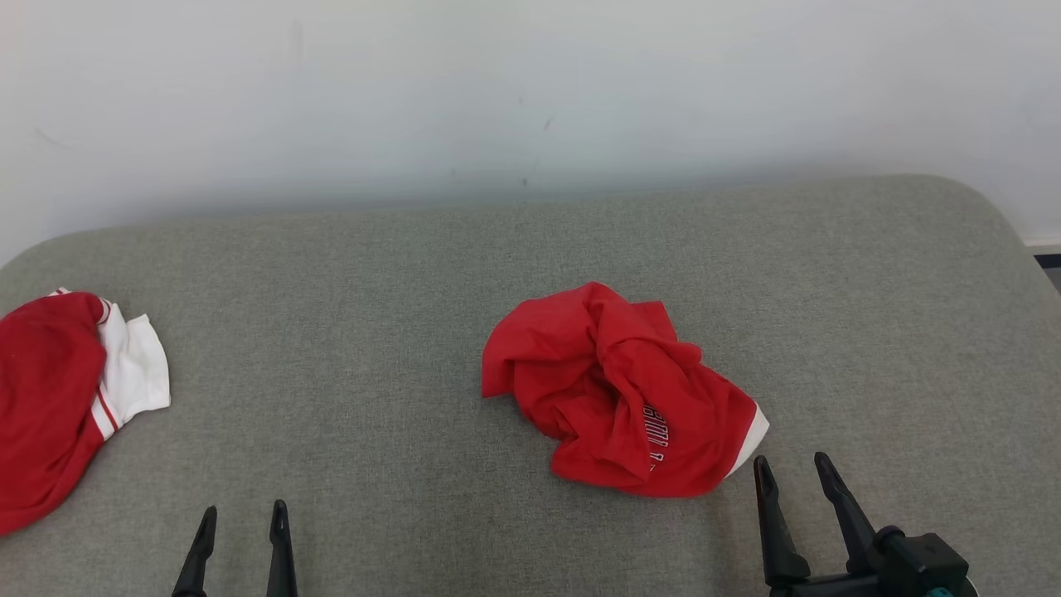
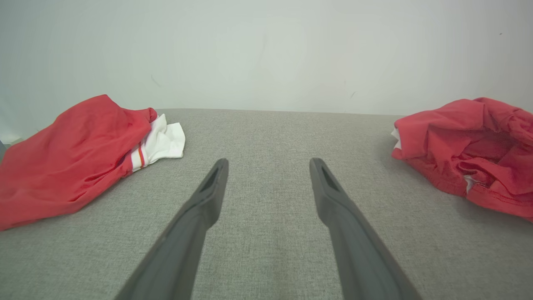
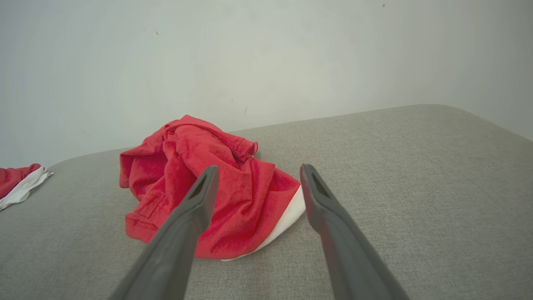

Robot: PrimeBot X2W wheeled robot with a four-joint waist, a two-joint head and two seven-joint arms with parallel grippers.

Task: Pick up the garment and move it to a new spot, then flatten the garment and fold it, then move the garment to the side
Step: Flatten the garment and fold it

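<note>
Grey woven upholstery point(image 1: 398, 274) stretches from the near edge to a plain white wall point(image 1: 530, 83) in your head view. Right of centre lies the crumpled red garment point(image 1: 617, 390), bunched in a heap, with white lettering point(image 1: 655, 433) on its near side and a white hem point(image 1: 750, 439) at its near right corner. At the left edge you have a second garment point(image 1: 50, 398), red with a white, red-striped part, lying flatter and well apart from the first. Your left gripper point(image 1: 244, 507) rises at the lower left, its two dark fingers spread over bare fabric and holding nothing. Your right gripper point(image 1: 791, 458) stands at the lower right, fingers likewise parted and empty, their tips just on the near side of the white hem and not touching it.

Through your left wrist camera, the spread fingers point across bare upholstery toward the wall. The second garment sits to the left and the crumpled red garment at the right edge, neither of them between the fingers.

Through your right wrist camera, the parted fingers aim at the crumpled red garment lying on the upholstery. One finger overlaps the red cloth in the picture, and the white hem shows in the gap between the two. Whether either tip touches the cloth you cannot tell from this angle.
</note>
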